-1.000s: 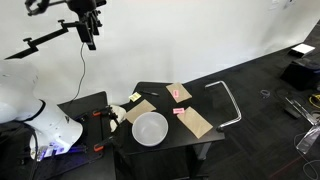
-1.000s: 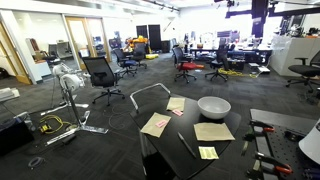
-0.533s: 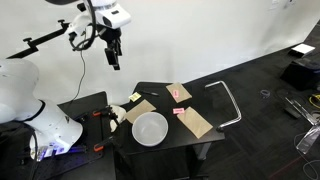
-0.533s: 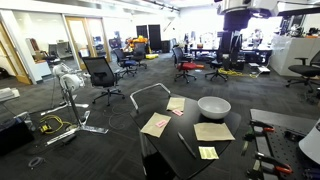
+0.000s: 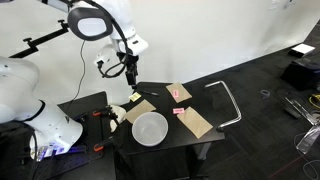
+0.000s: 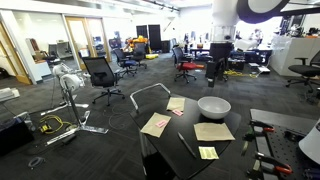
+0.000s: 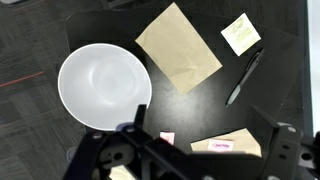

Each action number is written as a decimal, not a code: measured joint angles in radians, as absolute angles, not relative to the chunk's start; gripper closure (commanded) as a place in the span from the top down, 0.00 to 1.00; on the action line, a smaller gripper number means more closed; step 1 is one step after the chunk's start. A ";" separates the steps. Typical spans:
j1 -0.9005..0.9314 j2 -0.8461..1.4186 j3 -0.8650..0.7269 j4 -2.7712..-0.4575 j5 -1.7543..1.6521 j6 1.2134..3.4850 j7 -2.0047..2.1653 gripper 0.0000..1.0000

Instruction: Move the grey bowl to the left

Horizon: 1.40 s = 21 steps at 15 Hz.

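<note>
**Only the arm has moved so far: the bowl lies untouched and the open-jawed gripper hangs above the table.**

The grey bowl (image 5: 150,128) stands upright at the near edge of the black table (image 5: 157,93), with tan cardboard squares (image 5: 196,123) lying to its left and right. In the wrist view, a narrow strip of table separates it from the nearest cardboard square (image 7: 178,47). The gripper (image 5: 131,76) is up in the air, well apart from the bowl and toward its far left. Its fingers (image 7: 141,112) are spread wide with nothing between them. By my reading, the whole job is ahead: descending further, taking the rim, carrying the bowl left and letting go. The bowl is round, shallow, pale grey-white, smooth and empty, and wider than any of the cardboard pieces.
</note>
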<state>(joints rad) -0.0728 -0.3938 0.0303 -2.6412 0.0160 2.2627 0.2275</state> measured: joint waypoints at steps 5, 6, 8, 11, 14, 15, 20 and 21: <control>-0.090 -0.278 0.030 -2.644 -0.083 2.423 0.317 1.00; -0.100 -0.254 0.030 -2.644 -0.113 2.449 0.347 1.00; -0.123 -0.208 0.030 -2.654 -0.175 2.500 0.409 1.00; -0.152 -0.146 0.028 -2.677 -0.255 2.551 0.497 1.00; -0.159 -0.095 0.025 -2.683 -0.307 2.564 0.574 1.00; -0.158 -0.086 0.025 -2.683 -0.309 2.564 0.578 1.00; -0.157 -0.085 0.025 -2.682 -0.309 2.564 0.578 1.00; -0.156 -0.085 0.025 -2.682 -0.309 2.564 0.578 1.00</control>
